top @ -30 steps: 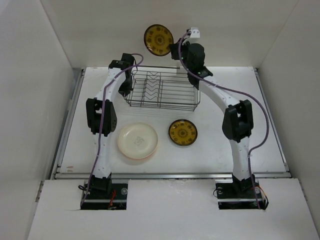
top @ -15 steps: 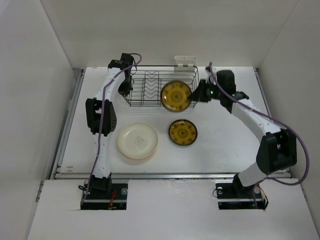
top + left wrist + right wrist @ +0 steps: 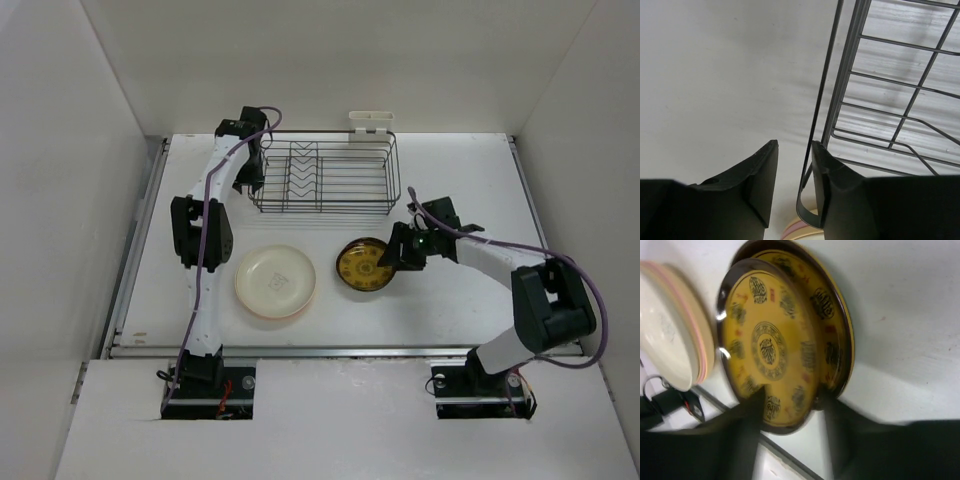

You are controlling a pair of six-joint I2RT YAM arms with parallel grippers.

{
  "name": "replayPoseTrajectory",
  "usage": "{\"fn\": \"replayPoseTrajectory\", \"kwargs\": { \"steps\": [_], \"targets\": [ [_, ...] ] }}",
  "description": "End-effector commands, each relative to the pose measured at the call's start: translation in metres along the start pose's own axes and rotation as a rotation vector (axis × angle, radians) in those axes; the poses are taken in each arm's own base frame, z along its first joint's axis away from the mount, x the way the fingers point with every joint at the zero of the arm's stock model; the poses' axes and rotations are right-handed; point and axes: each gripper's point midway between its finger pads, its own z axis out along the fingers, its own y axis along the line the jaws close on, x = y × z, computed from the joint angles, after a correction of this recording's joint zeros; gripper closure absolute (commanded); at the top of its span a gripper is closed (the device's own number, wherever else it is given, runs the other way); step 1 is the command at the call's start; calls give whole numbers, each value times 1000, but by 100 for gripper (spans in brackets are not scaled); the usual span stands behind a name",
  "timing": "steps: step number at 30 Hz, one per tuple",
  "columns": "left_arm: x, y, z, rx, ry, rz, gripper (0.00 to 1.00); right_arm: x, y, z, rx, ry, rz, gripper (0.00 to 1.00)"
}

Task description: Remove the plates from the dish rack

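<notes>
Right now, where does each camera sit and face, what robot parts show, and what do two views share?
Top external: above and behind, looking down; both arms, dish rack.
Left wrist: on left arm, faces the rack's wire edge; left claw straddles it.
Right wrist: on right arm, faces two patterned plates; right claw is letting go of the upper plate.
Shared: top and right wrist show the cream plate.

The top view is bright and even, with soft grey shadows on the table [image 3: 450, 305] under the dish rack [image 3: 325, 178]. In the left wrist view the wires look sharp, but the left gripper [image 3: 794, 147] is almost black. The right wrist view is blurry: the right gripper [image 3: 790, 397] looks smeared, and the patterned plate [image 3: 767, 347] has a small white shine.
</notes>
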Motion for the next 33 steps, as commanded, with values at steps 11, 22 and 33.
{"fn": "replayPoseTrajectory", "kwargs": {
  "steps": [11,22,33],
  "targets": [
    [-18,26,-82,-11,-162,35,26,-87,13,-117,289,-512,0,0],
    [-18,91,-142,-269,-287,36,20,-122,3,-272,646,-954,164,0],
    [19,250,-219,-540,-436,-425,7,-70,-13,-457,935,-1537,310,0]
  ]
}}
